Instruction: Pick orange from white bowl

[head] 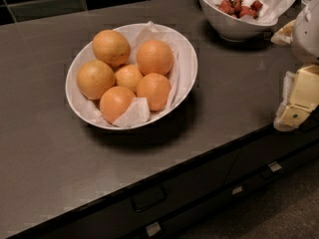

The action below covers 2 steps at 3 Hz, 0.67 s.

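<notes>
The white bowl (185, 63) is wide, oval and lined with crumpled white paper; it stands on the dark counter left of centre. Several oranges lie in it. Three are a deeper reddish-orange: one at the back right (155, 57), one at the front right (154, 90) and one at the front (116, 103), partly under a paper fold. Two paler yellow-orange fruits (110, 48) lie on the left, and a small pale one (128, 77) lies in the middle. My gripper (298, 101) is at the right edge, well right of the bowl, over the counter's front edge and apart from any fruit.
A smaller, deeper white bowl (232, 26) with red berries stands at the back right. The dark counter (50, 148) has its front edge running diagonally, with drawers and handles (148, 197) below. A tiled wall (50, 4) is behind.
</notes>
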Tool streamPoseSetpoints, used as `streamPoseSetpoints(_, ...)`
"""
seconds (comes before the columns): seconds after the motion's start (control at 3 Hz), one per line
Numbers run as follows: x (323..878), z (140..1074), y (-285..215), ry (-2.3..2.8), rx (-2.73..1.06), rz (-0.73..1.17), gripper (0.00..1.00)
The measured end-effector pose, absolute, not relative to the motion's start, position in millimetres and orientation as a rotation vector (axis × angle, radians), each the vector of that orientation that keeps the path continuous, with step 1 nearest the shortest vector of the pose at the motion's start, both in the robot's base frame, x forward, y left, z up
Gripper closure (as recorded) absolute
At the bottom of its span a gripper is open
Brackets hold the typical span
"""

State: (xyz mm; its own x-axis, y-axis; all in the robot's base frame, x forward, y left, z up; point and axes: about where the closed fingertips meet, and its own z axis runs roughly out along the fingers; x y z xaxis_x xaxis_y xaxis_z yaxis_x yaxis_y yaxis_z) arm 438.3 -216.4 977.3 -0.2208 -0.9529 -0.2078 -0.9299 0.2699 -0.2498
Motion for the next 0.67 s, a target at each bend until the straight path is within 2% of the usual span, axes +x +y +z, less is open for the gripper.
streamPoseSetpoints(0.67, 444.4, 984.1, -207.1, 2.192, -1.745, -0.111, 0.0)
